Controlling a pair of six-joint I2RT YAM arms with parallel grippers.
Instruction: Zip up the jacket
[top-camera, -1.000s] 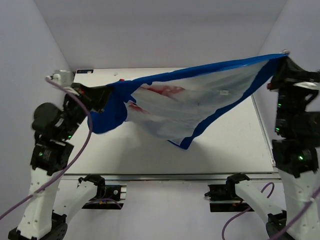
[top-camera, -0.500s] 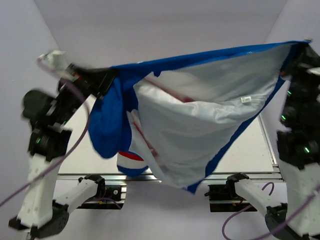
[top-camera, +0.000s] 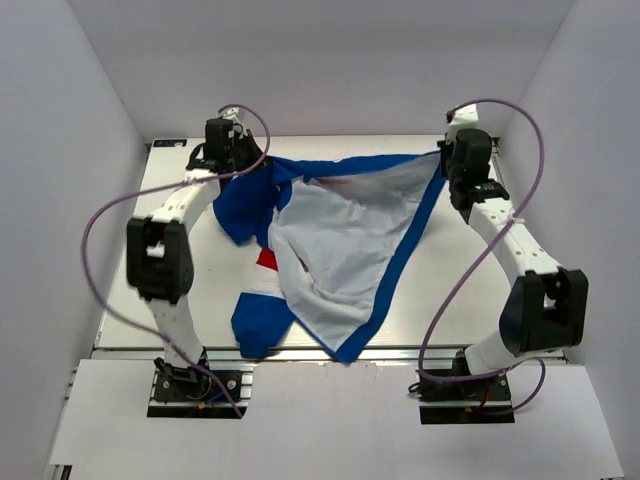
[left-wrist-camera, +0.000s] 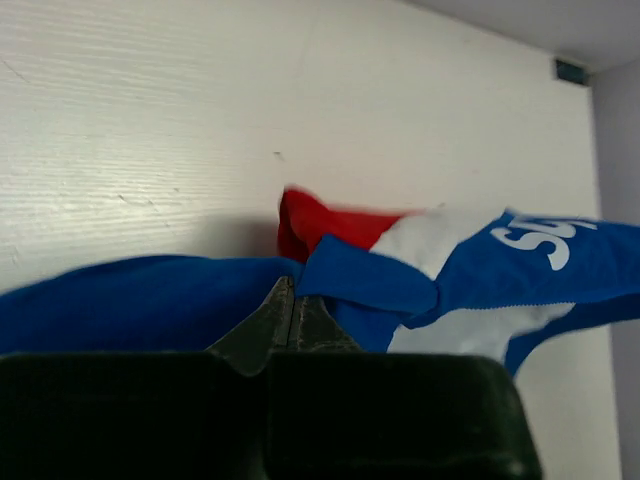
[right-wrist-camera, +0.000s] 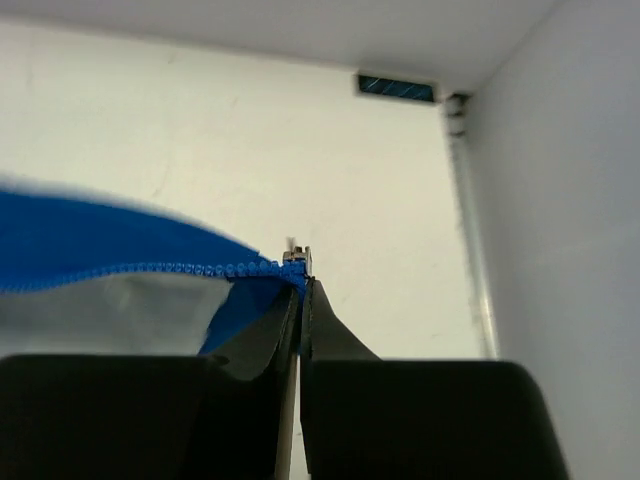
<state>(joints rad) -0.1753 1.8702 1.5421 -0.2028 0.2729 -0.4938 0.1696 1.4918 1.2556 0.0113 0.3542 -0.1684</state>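
Jacket (top-camera: 340, 240) is held open over the table (top-camera: 480, 290), white lining up. Near end: a blue sleeve and a hem corner reach the front edge. Middle: red and white panels peek out left of the lining. Far end: the zip edge runs between both arms. Left gripper (left-wrist-camera: 293, 305) is pinched tight on blue fabric at the far-left corner. Right gripper (right-wrist-camera: 301, 290) is clamped on the end of the zipper teeth (right-wrist-camera: 150, 268) at far right, with a small metal bit (right-wrist-camera: 297, 257) at its tips.

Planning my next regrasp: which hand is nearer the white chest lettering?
Left. The left hand pinches blue fabric just beside the lettering; the right hand grips the jacket by its zipper edge at the opposite corner.
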